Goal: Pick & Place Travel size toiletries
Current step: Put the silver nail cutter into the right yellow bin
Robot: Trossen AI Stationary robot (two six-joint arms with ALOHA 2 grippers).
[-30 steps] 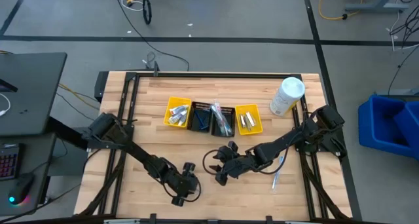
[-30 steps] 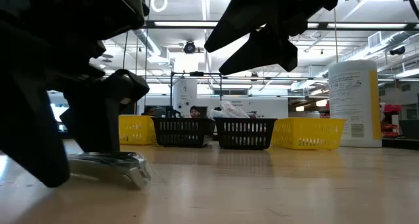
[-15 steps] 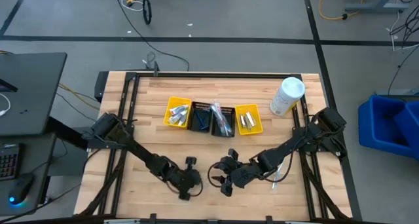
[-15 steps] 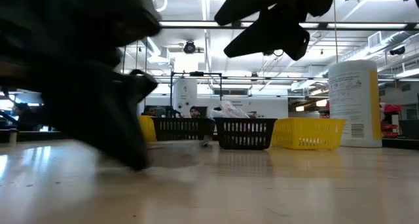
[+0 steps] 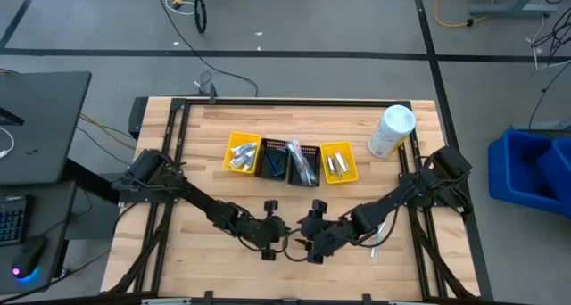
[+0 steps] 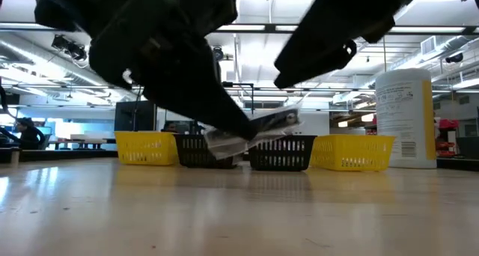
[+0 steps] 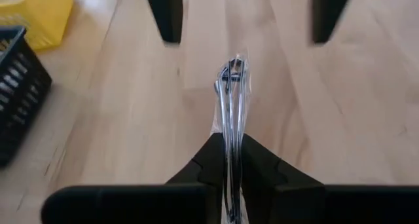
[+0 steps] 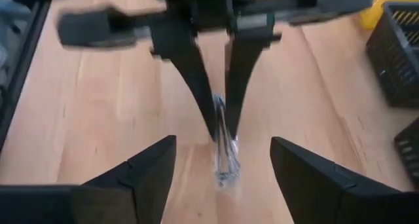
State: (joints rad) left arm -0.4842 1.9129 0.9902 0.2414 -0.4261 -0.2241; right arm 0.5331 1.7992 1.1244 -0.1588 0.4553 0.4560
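Note:
My left gripper [image 5: 272, 238] is shut on a slim toiletry in a clear wrapper [image 7: 230, 99], held above the wood table near its front middle. In the low view the wrapped toiletry [image 6: 254, 131] hangs clear of the table top. Close by on the table's right, my right gripper [image 5: 312, 240] faces it, open; its fingers [image 8: 150, 162] stand on either side of the packet's free end without touching. More toiletries lie in a row of yellow and black baskets [image 5: 290, 160] farther back. My left gripper pinches the wrapped toiletry between its two fingers at one end [image 7: 229, 144]. The packet stands on edge and sticks out forward past the fingertips, in line with them. The fingers slant down toward the table's right. The packet is lifted clear, tilted, free end higher.
A big white bottle [image 5: 391, 131] stands at the back right. A slim loose item [image 5: 376, 241] lies on the table beside the right arm. The black table frame [image 5: 178, 118] runs along the far and side edges. Bare wood lies in front of the baskets.
My left gripper has shut on the wrapped toiletry, which lay flat on the table. It has lifted it clear and carried it toward the table's right, up to the right gripper. My right gripper has rolled about its own axis and shifted slightly toward the near edge.

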